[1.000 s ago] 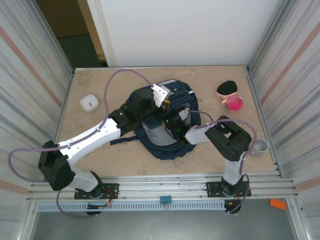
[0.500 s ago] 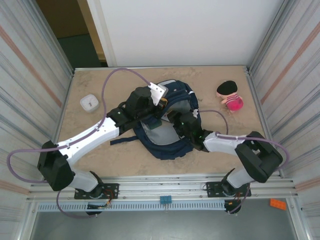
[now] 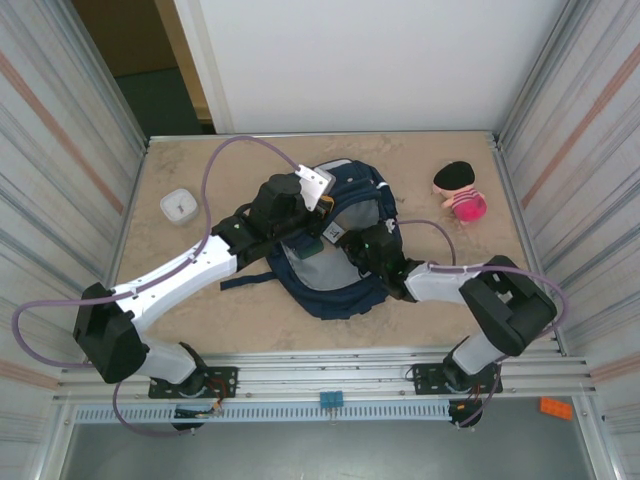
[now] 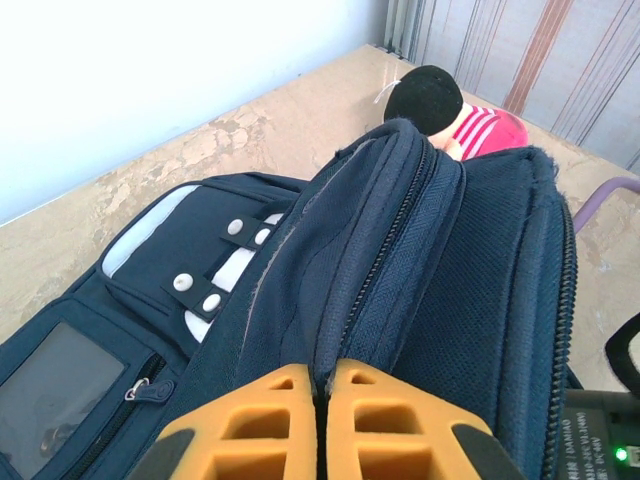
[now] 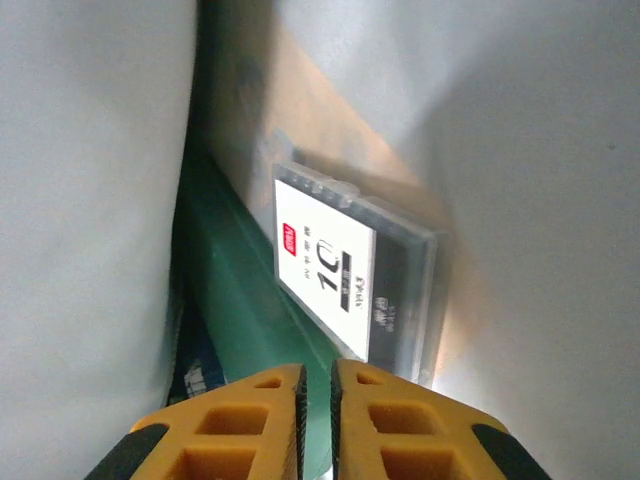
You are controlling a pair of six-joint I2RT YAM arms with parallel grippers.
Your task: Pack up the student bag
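Note:
The navy student bag [image 3: 345, 290] lies in the middle of the table with its main compartment held open. My left gripper [image 3: 328, 230] is shut on the bag's zipper edge [image 4: 400, 250], its orange fingers [image 4: 260, 420] pinching the fabric and lifting it. My right gripper [image 3: 345, 250] reaches inside the bag, between grey lining walls. Its jaws [image 5: 317, 372] stand nearly together with nothing seen between them. Just ahead of them lie a clear plastic box with a white label [image 5: 345, 270] and a green flat item [image 5: 235, 300].
A pink and black plush toy [image 3: 458, 190] lies at the back right, also past the bag in the left wrist view [image 4: 440, 105]. A small white container [image 3: 180, 205] sits at the left. Metal walls close in both sides.
My right arm has stretched out low and drawn its gripper back a little to the right, still inside the bag, and its jaws have closed from half open. The left gripper keeps its hold on the bag's edge.

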